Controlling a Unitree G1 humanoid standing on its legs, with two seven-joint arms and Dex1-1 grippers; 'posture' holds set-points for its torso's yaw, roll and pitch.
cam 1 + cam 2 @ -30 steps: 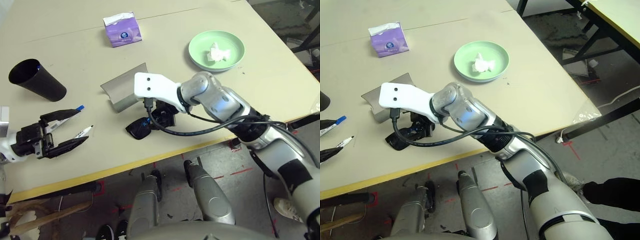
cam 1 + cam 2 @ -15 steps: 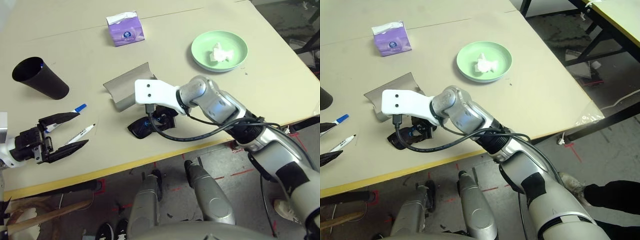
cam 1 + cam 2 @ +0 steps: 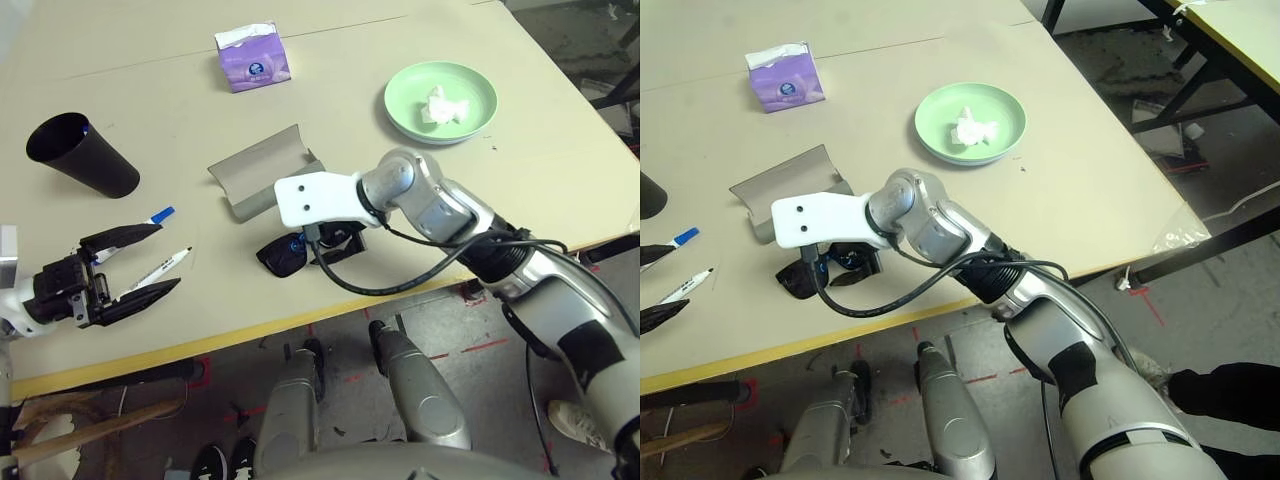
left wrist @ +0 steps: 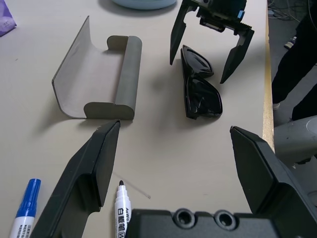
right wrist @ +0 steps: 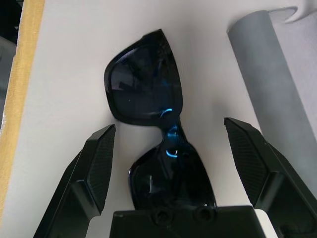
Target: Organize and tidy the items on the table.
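Straddling: right pincer [image 4: 208, 40] spread over sunglasses [image 5: 151, 134], not gripped.
Done: tissue [image 3: 437, 103] on green plate [image 3: 400, 115].
Left: glasses case [image 3: 262, 180] empty; markers [image 3: 160, 268] loose; left pincer [image 3: 128, 268] spread.

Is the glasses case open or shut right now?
Open: the glasses case lies with its flap spread, interior empty; the sunglasses lie beside it.

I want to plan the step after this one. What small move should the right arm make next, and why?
Probably lower the right end effector and close it on the black sunglasses. Its fingers are open on either side of the sunglasses, which lie flat on the table beside the open grey glasses case.
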